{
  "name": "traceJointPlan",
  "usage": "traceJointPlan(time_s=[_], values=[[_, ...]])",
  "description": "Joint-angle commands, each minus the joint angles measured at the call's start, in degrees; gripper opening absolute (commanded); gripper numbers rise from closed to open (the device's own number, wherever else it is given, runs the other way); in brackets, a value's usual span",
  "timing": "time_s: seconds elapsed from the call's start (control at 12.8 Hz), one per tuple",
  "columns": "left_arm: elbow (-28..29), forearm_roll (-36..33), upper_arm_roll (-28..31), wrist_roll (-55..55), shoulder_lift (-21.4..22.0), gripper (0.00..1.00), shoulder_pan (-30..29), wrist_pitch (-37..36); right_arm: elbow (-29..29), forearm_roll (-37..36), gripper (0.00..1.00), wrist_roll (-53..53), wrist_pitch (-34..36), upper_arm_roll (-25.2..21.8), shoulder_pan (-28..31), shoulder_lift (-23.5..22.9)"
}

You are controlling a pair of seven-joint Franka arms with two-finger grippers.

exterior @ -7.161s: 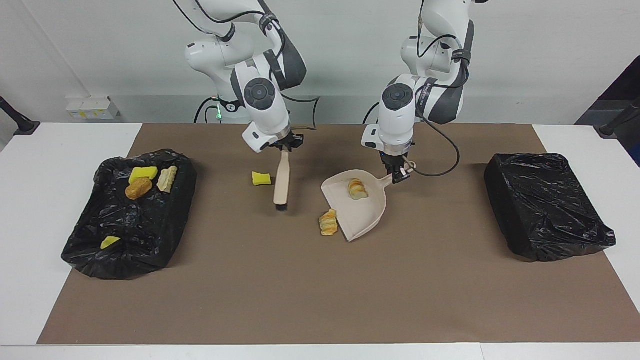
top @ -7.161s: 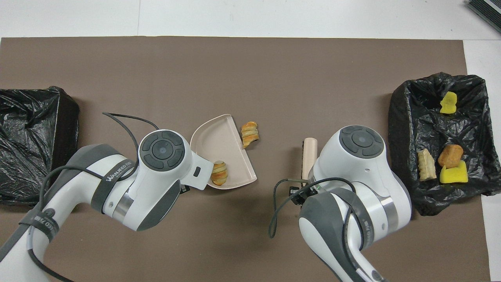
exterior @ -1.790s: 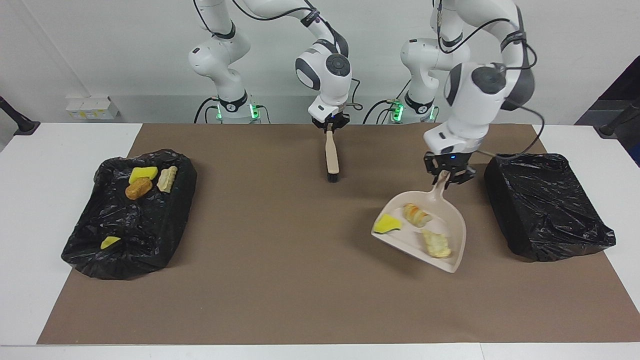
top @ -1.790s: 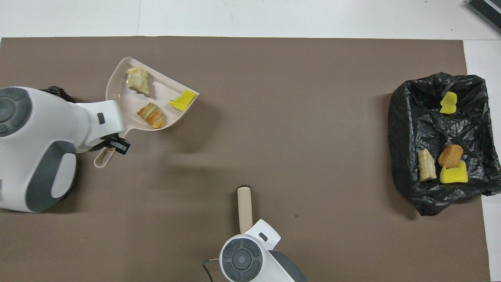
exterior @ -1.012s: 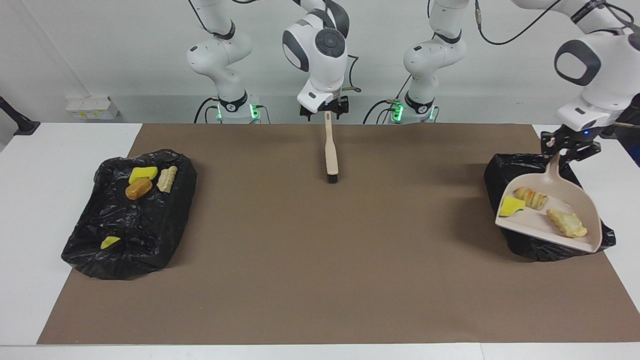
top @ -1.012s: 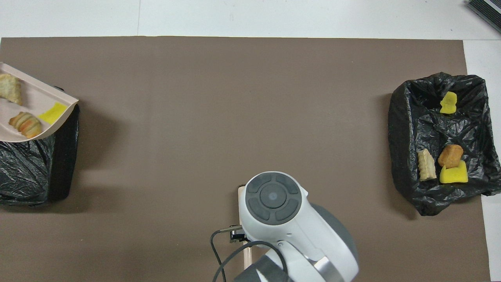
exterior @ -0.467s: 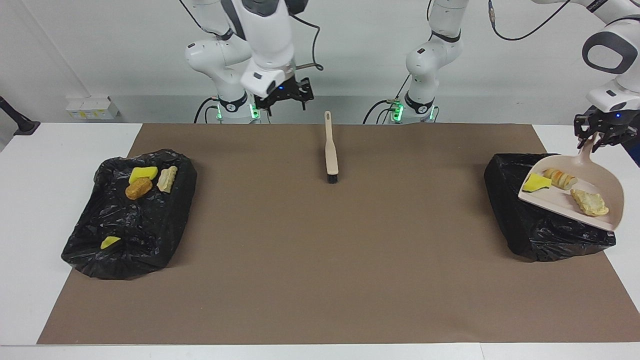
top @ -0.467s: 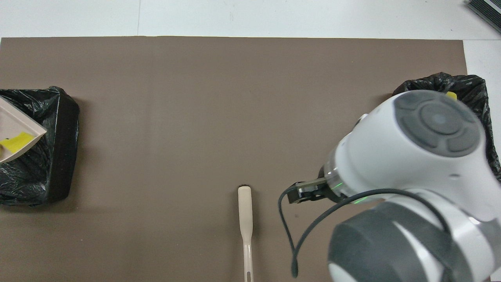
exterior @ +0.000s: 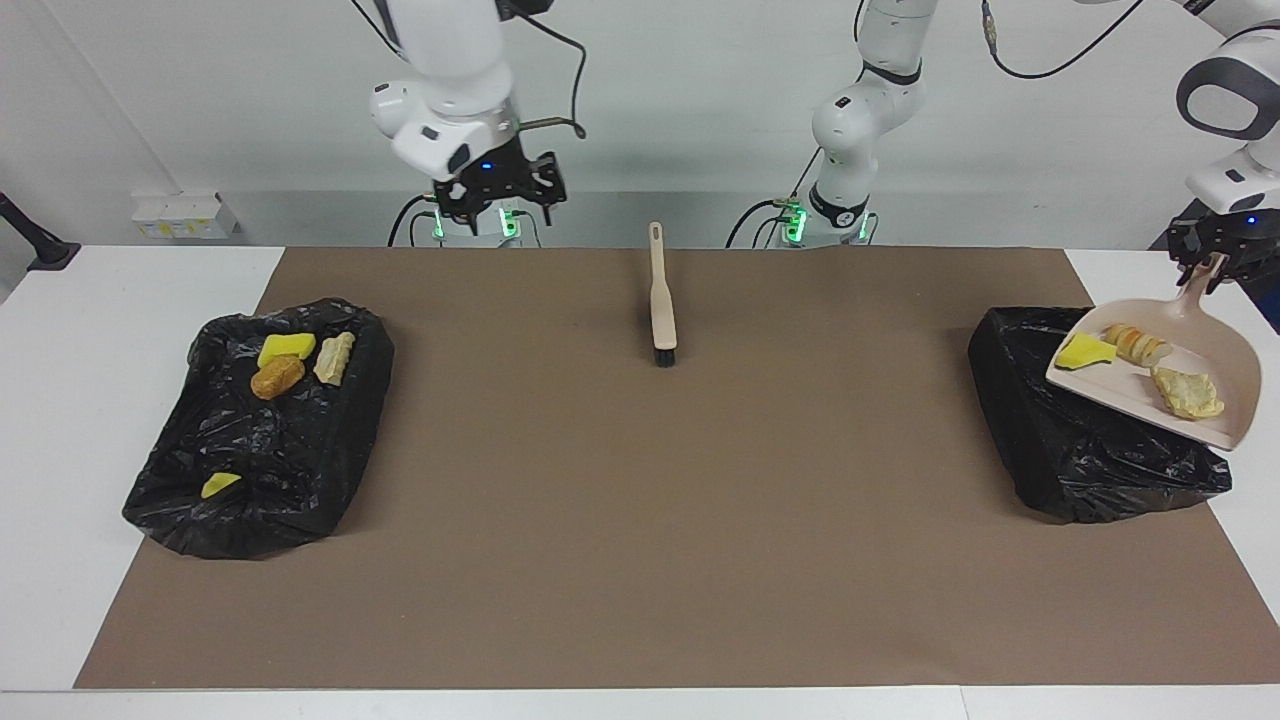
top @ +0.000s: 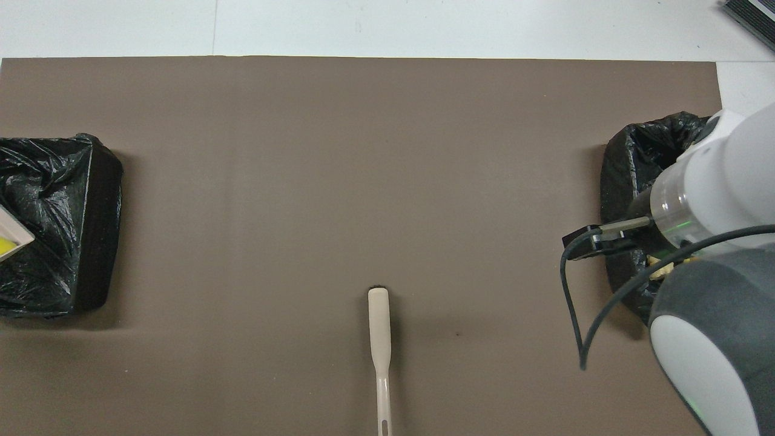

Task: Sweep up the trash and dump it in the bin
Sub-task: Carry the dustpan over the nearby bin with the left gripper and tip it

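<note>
While left tool (exterior: 1214, 266) grips dustpan (exterior: 1222, 345) — trash (exterior: 1186, 393) aboard | over bin (exterior: 1060, 440)

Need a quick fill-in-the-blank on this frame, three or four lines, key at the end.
1. The left hand holds the ____ by its handle.
2. The dustpan carries ____ pieces of trash.
3. The brush lies on the ____ mat.
4. The right hand is ____ and holds nothing.

Missing words: dustpan; three; brown; open
</note>
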State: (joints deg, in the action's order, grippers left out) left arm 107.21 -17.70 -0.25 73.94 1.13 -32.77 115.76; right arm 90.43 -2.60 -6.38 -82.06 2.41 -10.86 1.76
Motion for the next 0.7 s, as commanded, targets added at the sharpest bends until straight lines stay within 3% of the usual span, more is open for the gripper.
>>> traceJointPlan(time_s=[0.0,0.16,0.31,0.47,0.62], values=[[-0.43,-6.18,-0.36,1.11,-0.26,0.00,0.42,-0.79,-1.30,-2.06,1.00,1.20,0.68,0.66,3.90,-0.45],[-1.21,-16.87,-0.62,1.47,-0.52,0.00,4.19,-4.21,-1.31,-1.37,1.00,3.46,0.85,0.84,8.64,0.08],[-1.65,-22.97,-0.71,1.29,-0.43,0.00,8.85,-9.74,-2.61,-0.92,1.00,4.00,0.59,1.01,12.43,0.78],[-2.00,-28.76,-0.89,1.03,-0.69,0.00,14.29,-12.83,-4.55,-0.92,1.00,4.44,0.68,0.75,13.41,0.61],[-3.66,-34.05,-0.98,-0.02,-1.48,0.00,18.34,-15.38,-4.64,0.04,1.00,6.20,0.58,-2.92,12.27,0.61]])
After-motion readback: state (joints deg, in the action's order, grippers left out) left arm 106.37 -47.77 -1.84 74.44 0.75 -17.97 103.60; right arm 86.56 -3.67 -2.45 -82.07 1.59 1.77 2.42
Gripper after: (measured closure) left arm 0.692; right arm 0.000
